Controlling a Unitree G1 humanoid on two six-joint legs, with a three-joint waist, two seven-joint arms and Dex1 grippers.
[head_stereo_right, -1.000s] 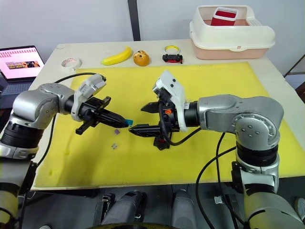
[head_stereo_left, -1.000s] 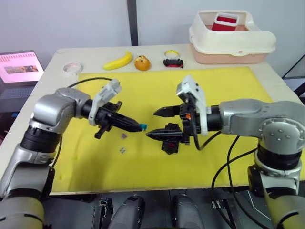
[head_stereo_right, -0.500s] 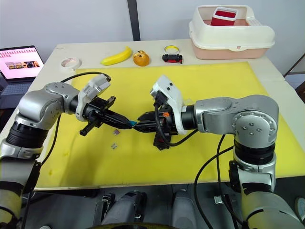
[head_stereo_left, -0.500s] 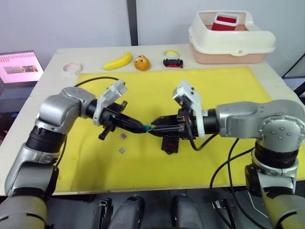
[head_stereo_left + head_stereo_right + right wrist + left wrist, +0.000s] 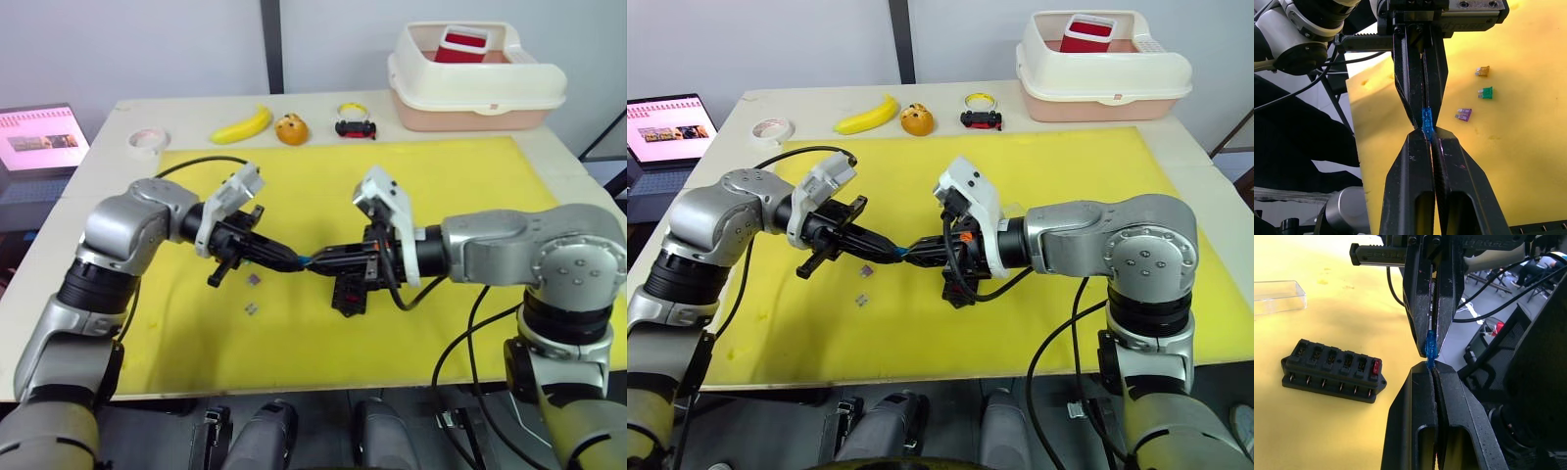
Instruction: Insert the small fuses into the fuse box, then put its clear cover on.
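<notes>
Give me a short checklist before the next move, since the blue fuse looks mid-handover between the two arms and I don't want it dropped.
1. Blue fuse pinched by both sets of jaws, tip to tip: ok.
2. Left gripper shut on the fuse: ok.
3. Right gripper shut on the fuse firmly enough to take it alone: cannot tell.
4. Fuse box flat on the yellow mat, with one red fuse seated and other slots free: ok.
5. Remaining purple fuse, green fuse and yellow-brown fuse lying loose on the mat, apart from each other: ok.
6. Clear cover on the mat, off the box: ok.
</notes>
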